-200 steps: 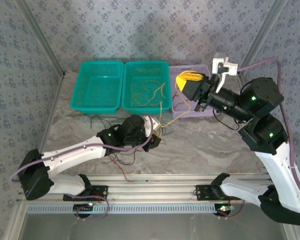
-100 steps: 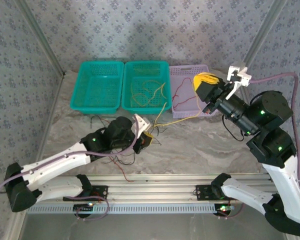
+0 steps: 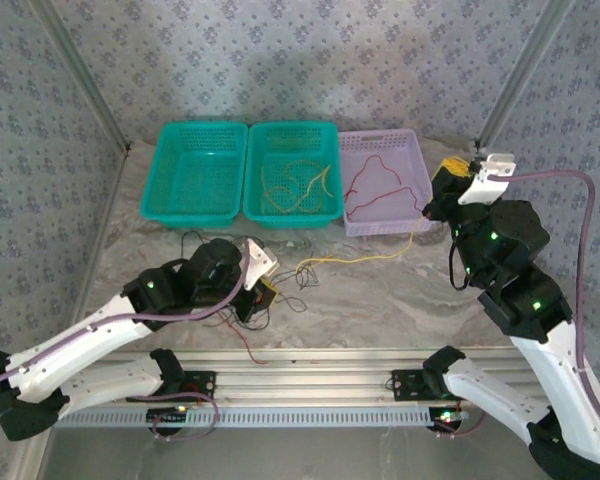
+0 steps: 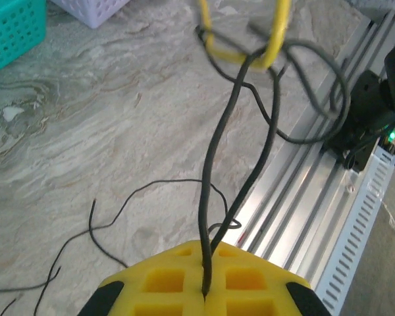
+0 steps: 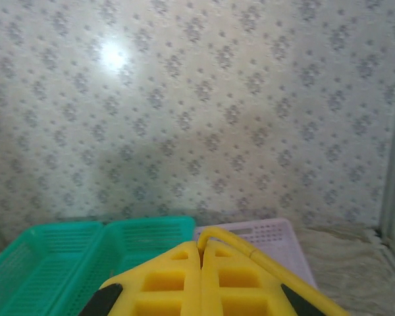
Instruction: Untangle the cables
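Near edge of the table [image 3: 400, 300], left of centre: the left gripper [image 3: 264, 288] is clamped shut on a black cable [image 4: 214, 151]. The wrist view shows the strand pinched between the yellow pads. Its jaws finished closing within the last second, and the arm has drawn back toward the near left.

Far right, just past the lilac basket [image 3: 415, 150]: the right gripper [image 3: 448, 172] is closed on the yellow cable [image 3: 365, 258]. The end of it comes out between the pads in the wrist view. A second ago this gripper hung over the lilac basket; it has since swung out to the right.

Result: with the two arms pulled apart, the yellow cable now lies drawn out across the table, from the right gripper down to the loose black cables [image 3: 285, 295] beside the left gripper. Earlier it dropped steeply into that knot.

Not free yet, by my judgement. In the left wrist view a yellow loop hooks around the held black strand, so the two are still linked at that crossing. More pull, or a lift through the loop, seems needed.

Already sorted:
- a red cable [image 3: 375, 175] in the lilac basket
- yellow cables [image 3: 298, 182] in the middle green basket [image 3: 292, 128]
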Controlling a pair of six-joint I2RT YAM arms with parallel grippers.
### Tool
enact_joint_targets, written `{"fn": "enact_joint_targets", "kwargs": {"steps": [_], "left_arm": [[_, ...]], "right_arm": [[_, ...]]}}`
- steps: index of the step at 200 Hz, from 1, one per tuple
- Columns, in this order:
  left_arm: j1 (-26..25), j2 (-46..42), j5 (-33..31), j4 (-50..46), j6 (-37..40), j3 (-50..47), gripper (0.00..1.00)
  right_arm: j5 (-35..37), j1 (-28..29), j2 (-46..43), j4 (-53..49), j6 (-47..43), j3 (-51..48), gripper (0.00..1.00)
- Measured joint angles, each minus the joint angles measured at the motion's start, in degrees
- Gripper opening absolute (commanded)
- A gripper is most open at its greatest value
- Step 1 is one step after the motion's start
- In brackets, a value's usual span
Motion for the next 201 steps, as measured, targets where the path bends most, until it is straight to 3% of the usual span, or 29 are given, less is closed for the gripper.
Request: {"fn": "enact_joint_targets", "kwargs": {"steps": [56,154,201], "left_arm": [[2.4,-6.2,-5.7,-10.3,3.0,3.2,0.00],[15.3,-13.2,-28.9,-14.3,3.3,4.1,0.00],[20.0,-13.5,-30.4,-14.2,2.1,4.4,0.00]], "right_arm": [[6.1,-1.4,-0.7,0.0,-1.1,-1.0,0.00],[10.9,-2.0,-1.3,0.1,-2.1,-1.8,0.00],[9.6,-2.2,-1.2,0.0,-2.1,-1.8,0.00]]}}
